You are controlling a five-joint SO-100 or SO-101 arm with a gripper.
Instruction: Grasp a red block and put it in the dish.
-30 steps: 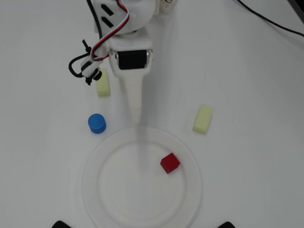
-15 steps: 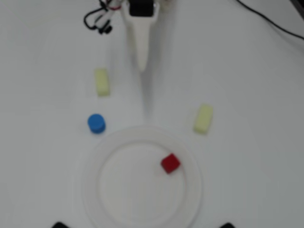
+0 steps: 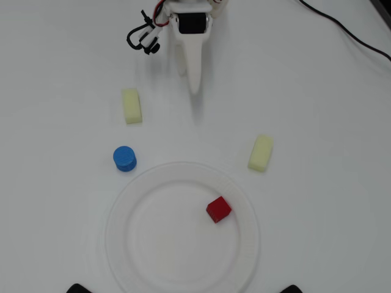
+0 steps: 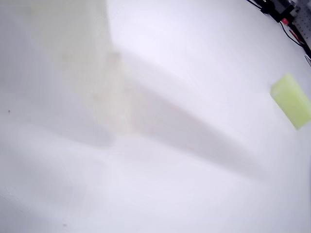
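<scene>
Gripper (image 3: 194,85) at the top of the overhead view, white fingers tapering down to two separate narrow tips, slightly apart, nothing between them. In the wrist view only a blurred pale finger (image 4: 92,73) at upper left, with its shadow running across the bare surface; grip not readable there.

Black cable loop with red wires (image 3: 143,33) just left of the gripper's base in the overhead view. Dark cable (image 3: 351,33) crossing the top right corner.

Pale yellow oblong block (image 3: 131,105) below and left of the fingertips, apart from it, long axis nearly vertical in the overhead view. A yellow-green block (image 4: 291,101) at the right edge of the wrist view, lying at a slant. Second pale yellow oblong block (image 3: 261,153) lower right in the overhead view, tilted slightly, just outside the dish rim.

Blue cylinder (image 3: 124,159) standing on end, close beside the upper left rim of the dish, not touching it.

Red block (image 3: 218,209) lying inside the dish (image 3: 183,278), right of centre, near the inner edge of the ribbed rim. Cube turned roughly diagonal to the picture edges, one corner pointing up; no long axis. Well apart from the gripper, open table (image 3: 317,110) between them.

No writing or labels readable anywhere.

Two dark rounded shapes (image 3: 79,288) at the bottom edge, either side of the dish; cannot tell what.
</scene>
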